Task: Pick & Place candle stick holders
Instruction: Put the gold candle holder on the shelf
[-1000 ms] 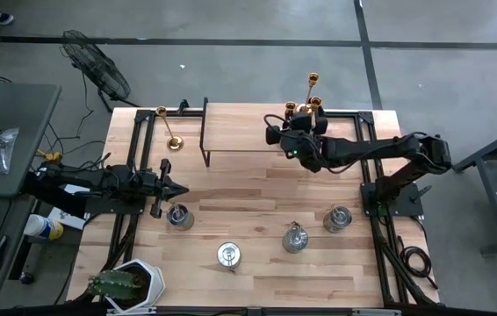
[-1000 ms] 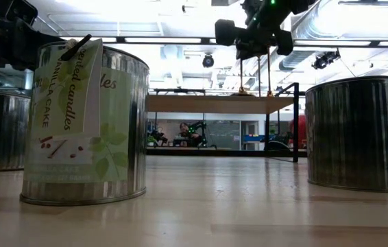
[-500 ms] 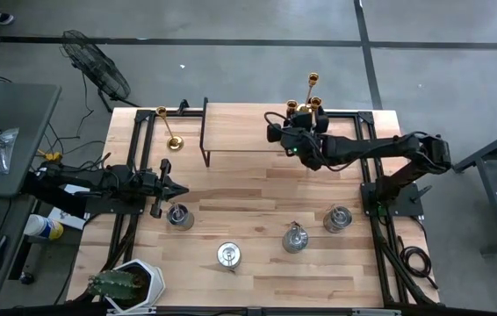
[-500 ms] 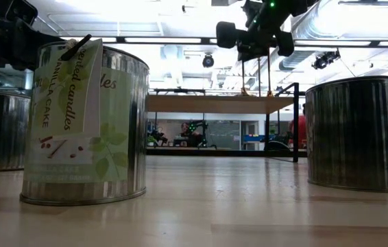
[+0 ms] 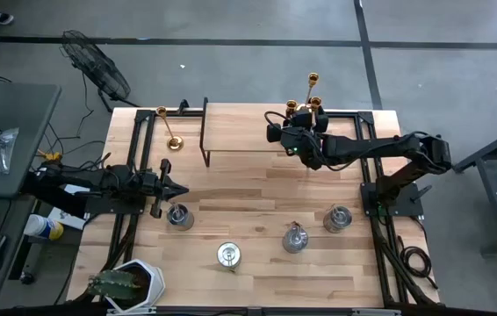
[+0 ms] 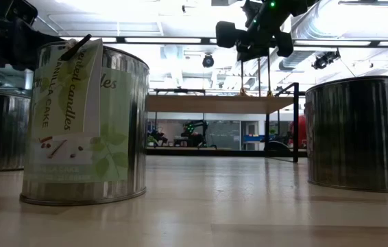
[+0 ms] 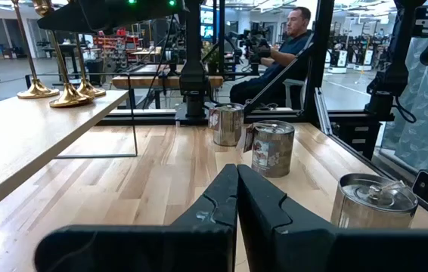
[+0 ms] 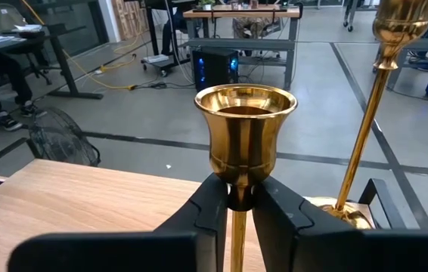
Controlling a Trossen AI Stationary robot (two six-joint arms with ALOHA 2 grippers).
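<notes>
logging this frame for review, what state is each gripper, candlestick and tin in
right gripper: shut on the gold candlestick's stem, just under its cup, over the raised shelf
gold candlestick: upright, held
other gold candlesticks: upright on the raised shelf
lone gold candlestick: standing apart, at the table's far left
left gripper: shut, empty, well above the table
four silver tins: upright on the table

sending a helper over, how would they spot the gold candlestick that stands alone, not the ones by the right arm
Start at the raised wooden shelf across the back of the table. Just past its left end, on the tabletop's back left corner, stands one gold candlestick. Unlike the three clustered on the shelf's right end at the right gripper, it stands alone, off the shelf.
</notes>
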